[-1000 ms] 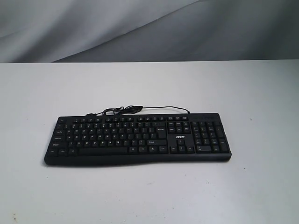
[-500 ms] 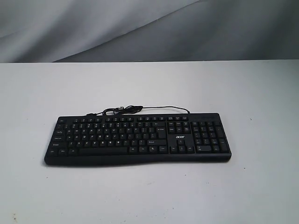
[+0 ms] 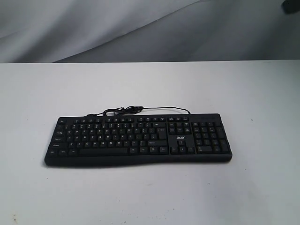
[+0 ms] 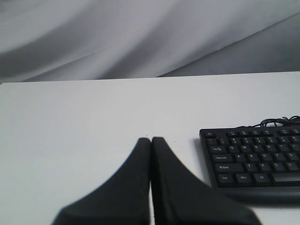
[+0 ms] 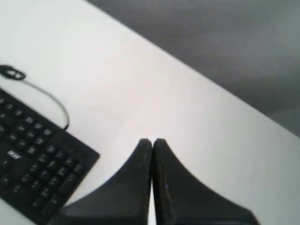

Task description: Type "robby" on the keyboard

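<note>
The wide black keyboard point(image 3: 138, 138) lies flat on the white table, number pad to the right, its thin cable point(image 3: 140, 110) looped behind it. The left wrist view shows its left end point(image 4: 253, 157), with my left gripper point(image 4: 151, 139) shut and empty above bare table beside that end. In the right wrist view my right gripper point(image 5: 152, 140) is also shut and empty, above bare table off the keyboard's number-pad corner point(image 5: 37, 164). Neither gripper touches the keyboard.
The white table point(image 3: 150, 197) runs back to an edge with a grey draped backdrop point(image 3: 140, 28) behind it. A dark shape point(image 3: 292, 4) shows at the exterior view's top right corner; I cannot tell what it is.
A dark shape has come into the top right corner of the exterior view. The keyboard and its cable have not moved.
</note>
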`<state>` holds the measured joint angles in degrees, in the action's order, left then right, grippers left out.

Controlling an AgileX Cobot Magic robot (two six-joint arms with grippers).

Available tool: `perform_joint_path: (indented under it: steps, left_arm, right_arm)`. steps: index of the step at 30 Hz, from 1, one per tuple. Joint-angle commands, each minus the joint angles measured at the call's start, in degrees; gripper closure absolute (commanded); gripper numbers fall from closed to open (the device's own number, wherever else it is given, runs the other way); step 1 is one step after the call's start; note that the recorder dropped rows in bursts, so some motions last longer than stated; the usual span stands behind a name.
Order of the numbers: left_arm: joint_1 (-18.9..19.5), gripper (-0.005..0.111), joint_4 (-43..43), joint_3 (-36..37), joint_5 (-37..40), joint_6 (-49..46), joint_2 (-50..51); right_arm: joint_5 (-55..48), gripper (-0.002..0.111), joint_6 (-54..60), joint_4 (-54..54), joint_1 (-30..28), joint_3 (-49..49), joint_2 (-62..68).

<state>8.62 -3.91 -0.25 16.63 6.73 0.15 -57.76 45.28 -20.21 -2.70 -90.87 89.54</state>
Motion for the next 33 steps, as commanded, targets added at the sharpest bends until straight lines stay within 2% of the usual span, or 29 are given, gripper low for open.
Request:
perform_joint_path:
  steps: [1, 10, 14, 16, 19, 23, 33]
  left_arm:
    - [0.11, 0.106, 0.46, 0.25, -0.26, 0.23, -0.15]
    - [0.11, 0.106, 0.46, 0.25, -0.26, 0.23, -0.15]
    - [0.11, 0.106, 0.46, 0.25, -0.26, 0.23, -0.15]
    - [0.11, 0.106, 0.46, 0.25, -0.26, 0.23, -0.15]
    - [0.11, 0.106, 0.46, 0.25, -0.26, 0.23, -0.15]
    - [0.11, 0.106, 0.46, 0.25, -0.26, 0.23, -0.15]
    - [0.11, 0.106, 0.46, 0.25, -0.26, 0.23, -0.15]
  right_arm:
    - [0.28, 0.108, 2.73, 3.03, 7.36, 2.64, 8.44]
    - [12.41, 0.108, 5.90, 4.19, 27.37, 2.64, 24.99]
    - [10.55, 0.108, 7.50, 2.47, 33.94, -2.97, 30.66]
    - [8.62, 0.108, 9.92, -2.06, 36.39, -7.76, 33.81]
    - [5.56, 0.108, 12.10, -6.10, 38.93, -15.85, 38.32]
    - [2.72, 0.108, 12.24, -6.33, 41.02, -24.34, 43.98]
    - [1.32, 0.108, 12.10, -7.00, 42.76, -36.55, 55.39]
